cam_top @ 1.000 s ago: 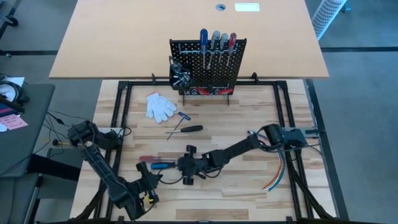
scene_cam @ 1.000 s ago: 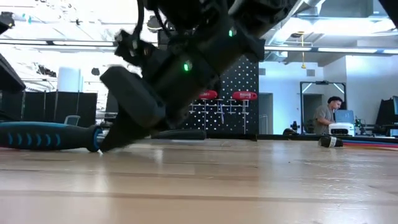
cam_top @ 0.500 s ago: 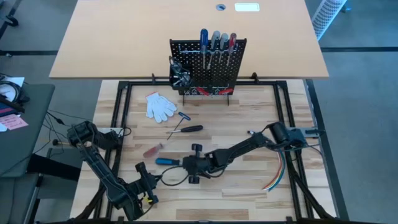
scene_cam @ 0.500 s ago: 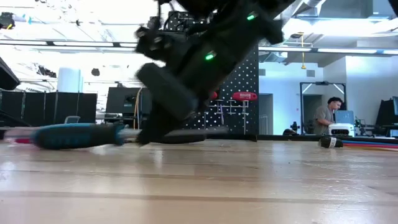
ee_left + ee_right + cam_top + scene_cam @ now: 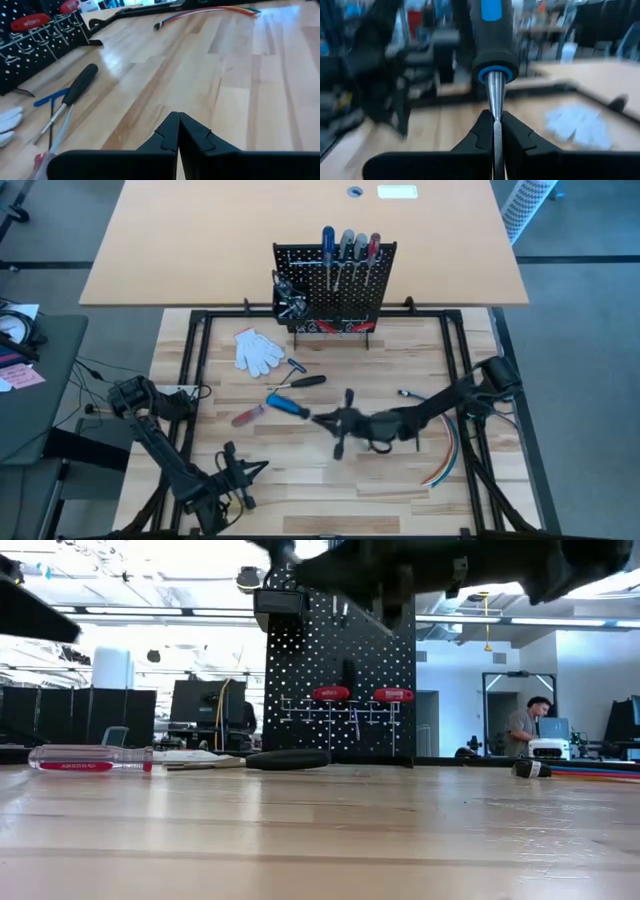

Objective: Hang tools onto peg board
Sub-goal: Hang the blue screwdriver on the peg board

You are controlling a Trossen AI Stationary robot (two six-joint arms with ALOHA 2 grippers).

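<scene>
Though lifted, screwdriver (image 5: pixel 492 45) in right hand (image 5: pixel 494 131)

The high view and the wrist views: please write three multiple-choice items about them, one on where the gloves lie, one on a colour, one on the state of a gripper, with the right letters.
1. Where are the white gloves?
A. In the small bin on the peg board
B. On the table, in front of the peg board
C. Hung on the peg board

2. What colour is the handle of the screwdriver in the right gripper?
A. Blue and black
B. Red
C. Grey

3. How is the left gripper?
A. Wide open
B. Shut on pliers
C. Shut on nothing

Key: 1 B, the high view shows them flat on the wood; 2 A, the right wrist view shows the handle above the clamped shaft; 3 C, the left wrist view shows its fingers pressed together and empty.
</scene>
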